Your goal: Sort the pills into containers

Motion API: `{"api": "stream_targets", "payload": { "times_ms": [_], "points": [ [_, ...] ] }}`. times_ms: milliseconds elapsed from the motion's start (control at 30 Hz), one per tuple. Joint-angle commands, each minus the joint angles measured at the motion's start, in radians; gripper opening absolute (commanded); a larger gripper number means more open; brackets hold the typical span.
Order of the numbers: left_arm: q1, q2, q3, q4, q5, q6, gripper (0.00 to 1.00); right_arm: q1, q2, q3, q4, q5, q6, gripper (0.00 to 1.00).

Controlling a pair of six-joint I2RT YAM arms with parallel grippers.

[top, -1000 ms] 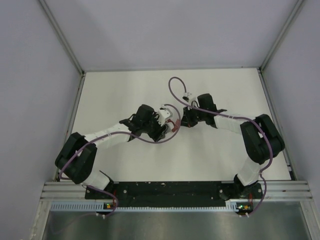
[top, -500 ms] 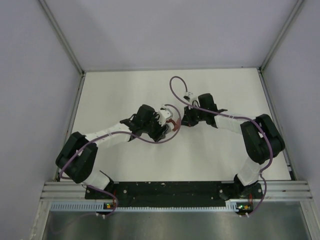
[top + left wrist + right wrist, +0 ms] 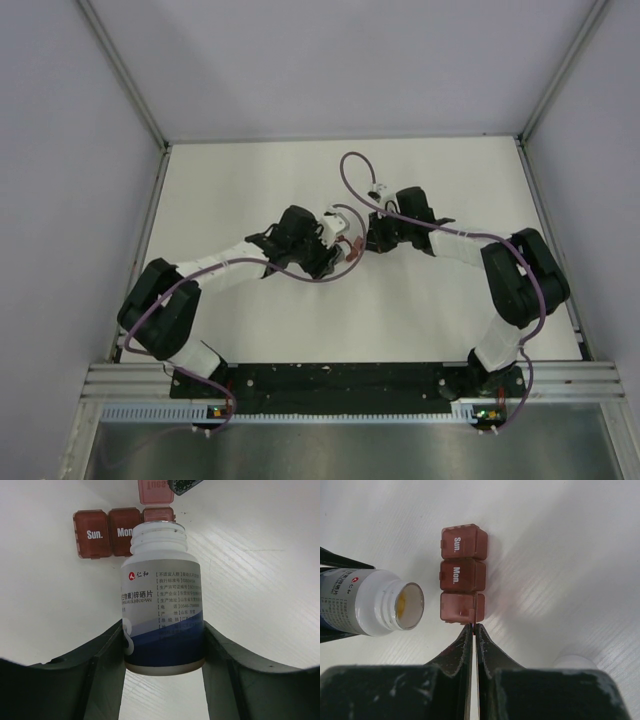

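Containers [image 3: 462, 575] lie on the bench [image 3: 570, 540], Sun. and Mon. lids down and the third lid raised. Right pincer [image 3: 472, 628] is closed tight on that lid. Left pincer [image 3: 162, 635], partly open, grips an uncapped white bottle [image 3: 160, 575], whose mouth is just beside the third compartment.

**Two-arm rig: finish and fittings as found.**
Left arm [image 3: 228, 257] and right arm [image 3: 455, 243] are alike, with white link shells between bulky black joint housings. A purple cable [image 3: 345, 170] runs loose along each arm, carrying a white connector [image 3: 378, 190] near the right wrist. Both bases are fixed to a black plate [image 3: 340, 378] on a ribbed aluminium rail [image 3: 120, 380], with small green and orange lights [image 3: 215, 411] at each foot. The left pincer [image 3: 162, 630] has dark matt fingers. The right pincer [image 3: 472, 627] has black fingers flecked with pale scuffs.
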Motion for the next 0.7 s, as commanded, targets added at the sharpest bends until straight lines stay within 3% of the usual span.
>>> {"api": "stream_targets", "payload": {
  "times_ms": [0,667],
  "points": [
    [-0.012,0.015,0.060,0.010,-0.015,-0.032,0.00,-0.007,-0.040,-0.002,0.039,0.006,0.013,0.01],
    [-0.047,0.078,0.135,-0.073,-0.069,-0.116,0.00,-0.018,-0.041,-0.005,0.045,-0.001,0.013,0.01]
  ]
}}
